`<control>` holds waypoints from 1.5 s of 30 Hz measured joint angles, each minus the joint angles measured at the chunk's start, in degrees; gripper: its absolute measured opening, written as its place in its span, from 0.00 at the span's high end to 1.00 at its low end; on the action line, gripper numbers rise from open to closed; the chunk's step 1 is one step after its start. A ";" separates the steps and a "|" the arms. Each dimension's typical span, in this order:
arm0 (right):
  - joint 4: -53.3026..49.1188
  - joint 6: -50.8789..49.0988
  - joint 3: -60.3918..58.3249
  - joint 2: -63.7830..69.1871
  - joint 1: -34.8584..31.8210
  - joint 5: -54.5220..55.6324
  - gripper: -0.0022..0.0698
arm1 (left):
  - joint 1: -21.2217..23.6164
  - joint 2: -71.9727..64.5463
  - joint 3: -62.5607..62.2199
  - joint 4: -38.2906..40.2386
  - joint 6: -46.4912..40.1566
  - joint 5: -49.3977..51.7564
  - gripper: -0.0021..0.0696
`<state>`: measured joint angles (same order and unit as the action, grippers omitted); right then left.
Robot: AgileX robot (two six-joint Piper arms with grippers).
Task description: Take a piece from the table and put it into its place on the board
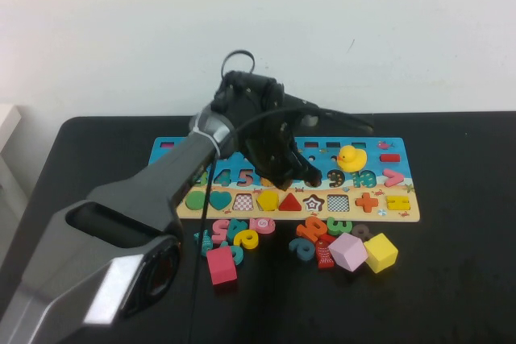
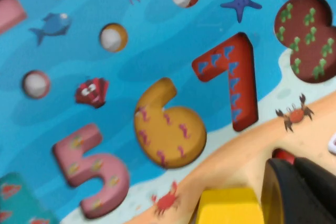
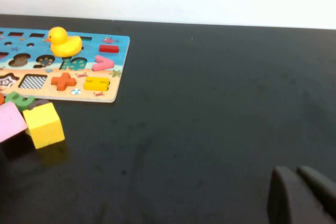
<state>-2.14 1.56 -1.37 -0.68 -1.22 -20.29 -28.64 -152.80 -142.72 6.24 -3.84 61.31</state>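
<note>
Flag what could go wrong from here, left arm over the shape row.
1. The left gripper hovers low over the board, right beside the yellow pentagon, which looks seated in its recess. A careless retreat could catch it and lift it back out.
2. The red triangle sits right beside it and could get nudged too.
3. The left arm hides several numbers in the high view, so checking is hard.
The right gripper hangs high over bare table, away from everything.
</note>
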 joint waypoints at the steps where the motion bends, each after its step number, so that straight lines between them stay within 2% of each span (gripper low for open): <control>1: 0.00 0.00 0.00 0.00 0.00 0.00 0.94 | -0.27 -0.49 0.00 -0.29 0.00 -0.35 0.97; 12: 0.00 0.00 0.00 0.00 0.00 0.00 0.94 | -1.05 -1.76 0.00 -1.29 -0.11 -0.51 0.97; 24: 0.00 0.00 0.00 0.00 0.00 0.00 0.94 | -1.05 -1.66 0.00 -2.64 0.61 5.18 0.97; 32: 0.00 0.00 0.00 0.00 0.00 0.00 0.94 | -1.05 -1.13 0.00 -3.40 1.60 5.33 0.97; 39: 0.00 0.00 0.00 0.00 0.00 0.00 0.94 | -1.05 4.43 0.12 -7.70 2.51 2.38 0.97; 45: 0.00 0.00 0.00 0.00 0.00 0.00 0.94 | -1.05 13.35 0.12 -10.58 -0.17 2.34 0.97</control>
<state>-2.14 1.56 -1.37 -0.68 -1.22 -20.29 -29.69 -139.44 -142.59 -4.34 -4.01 63.65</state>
